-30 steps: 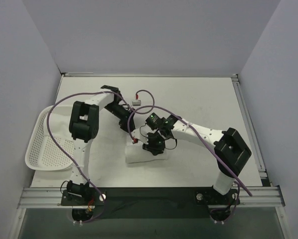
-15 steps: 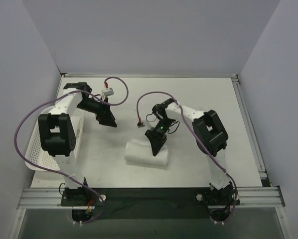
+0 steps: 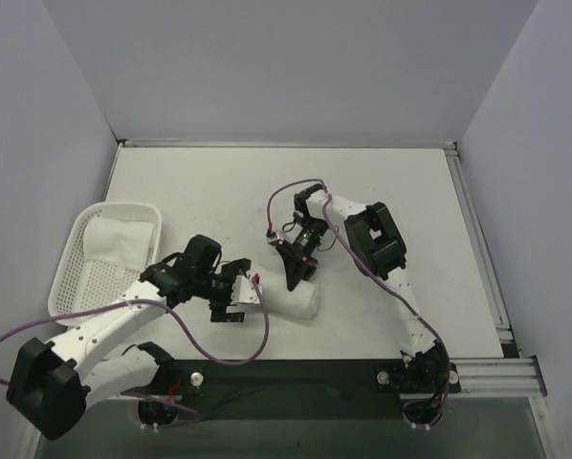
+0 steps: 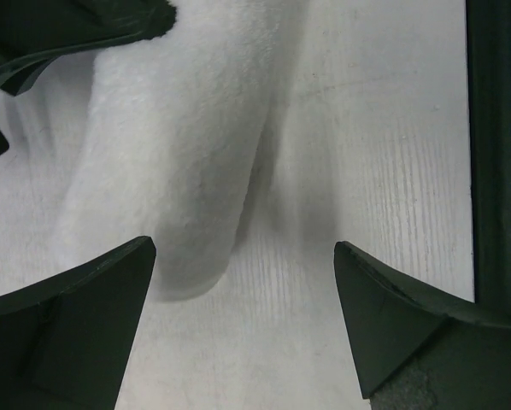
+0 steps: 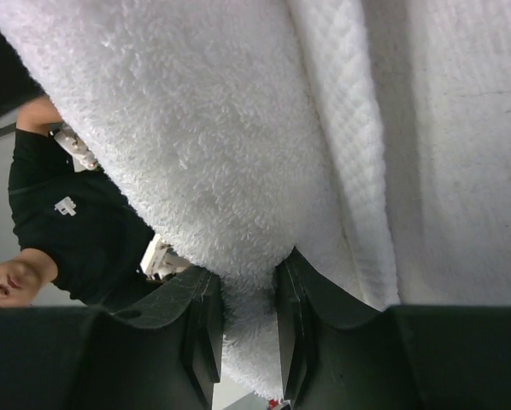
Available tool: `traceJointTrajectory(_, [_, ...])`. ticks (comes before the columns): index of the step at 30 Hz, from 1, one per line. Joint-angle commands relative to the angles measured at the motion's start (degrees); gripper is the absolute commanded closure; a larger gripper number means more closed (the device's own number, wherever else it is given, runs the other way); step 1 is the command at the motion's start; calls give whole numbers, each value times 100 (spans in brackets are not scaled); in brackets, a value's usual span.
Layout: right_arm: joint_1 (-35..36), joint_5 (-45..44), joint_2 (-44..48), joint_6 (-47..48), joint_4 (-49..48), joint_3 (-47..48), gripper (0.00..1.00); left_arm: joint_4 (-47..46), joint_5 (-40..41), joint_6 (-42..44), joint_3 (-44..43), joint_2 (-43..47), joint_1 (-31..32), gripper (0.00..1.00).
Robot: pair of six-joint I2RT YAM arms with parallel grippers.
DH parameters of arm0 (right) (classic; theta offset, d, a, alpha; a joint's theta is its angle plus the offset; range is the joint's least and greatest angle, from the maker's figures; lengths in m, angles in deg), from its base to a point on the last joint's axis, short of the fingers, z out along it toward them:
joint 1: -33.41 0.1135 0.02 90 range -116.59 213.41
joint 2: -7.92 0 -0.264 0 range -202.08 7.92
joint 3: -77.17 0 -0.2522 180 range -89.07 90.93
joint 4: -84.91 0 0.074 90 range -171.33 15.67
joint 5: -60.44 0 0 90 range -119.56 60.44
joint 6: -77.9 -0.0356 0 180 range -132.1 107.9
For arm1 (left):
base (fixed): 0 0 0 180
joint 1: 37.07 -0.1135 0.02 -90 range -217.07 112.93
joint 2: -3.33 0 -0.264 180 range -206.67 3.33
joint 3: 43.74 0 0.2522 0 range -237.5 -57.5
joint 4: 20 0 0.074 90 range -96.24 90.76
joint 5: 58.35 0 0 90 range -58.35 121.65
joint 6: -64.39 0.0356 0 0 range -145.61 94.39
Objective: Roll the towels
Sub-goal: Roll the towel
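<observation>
A rolled white towel [image 3: 291,300] lies on the table in front of the arms. My right gripper [image 3: 294,274] comes down on its top from behind, shut on a fold of the terry cloth [image 5: 196,128]; in the right wrist view the gripper [image 5: 249,290] pinches the pile between both pads. My left gripper [image 3: 240,298] hovers at the roll's left end, open. In the left wrist view the gripper [image 4: 243,256] frames the rounded end of the towel [image 4: 179,154], with bare table between its fingertips. A second white towel [image 3: 119,239] lies in the basket.
A white perforated basket [image 3: 71,277] stands at the table's left edge, by the left arm's elbow. Purple cables loop off both arms. The white table [image 3: 391,191] is walled at the back and sides, with a rail along the right.
My left gripper has swung from the back left by the basket down to the roll's left end and opened wider. The right gripper keeps its hold on the towel.
</observation>
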Motion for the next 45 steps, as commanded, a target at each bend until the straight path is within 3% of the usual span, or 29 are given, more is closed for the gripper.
traceJointTrajectory(1, [73, -1117, -464, -137, -413, 246, 100, -1684, 1329, 80, 411, 11, 778, 3])
traceJointTrajectory(13, [108, -1566, -500, -243, -580, 448, 100, -3567, 2418, 458, 860, -1367, 1754, 3])
traceJointTrajectory(18, [170, -1794, -438, -225, -623, 448, 100, -3470, 2954, 283, 614, -1835, 1966, 4])
traceJointTrajectory(27, [179, -2084, -552, -243, -632, 887, 100, -3129, 2297, 994, 1089, -244, 2036, 3])
traceJointTrajectory(36, [381, -2453, -562, -32, -606, 1072, 100, -3577, 2507, 1126, 729, -1667, 2019, 3])
traceJointTrajectory(41, [250, -2682, -421, -146, -711, 1186, 94, -2682, 2271, 908, 125, -2230, 1931, 19])
traceJointTrajectory(44, [-14, -2752, -219, -208, -720, 1388, 85, -1776, 1990, 389, -263, -2432, 1922, 34])
traceJointTrajectory(45, [-136, -2796, -79, -225, -720, 1441, 78, -1583, 1945, 257, -291, -2485, 1922, 38])
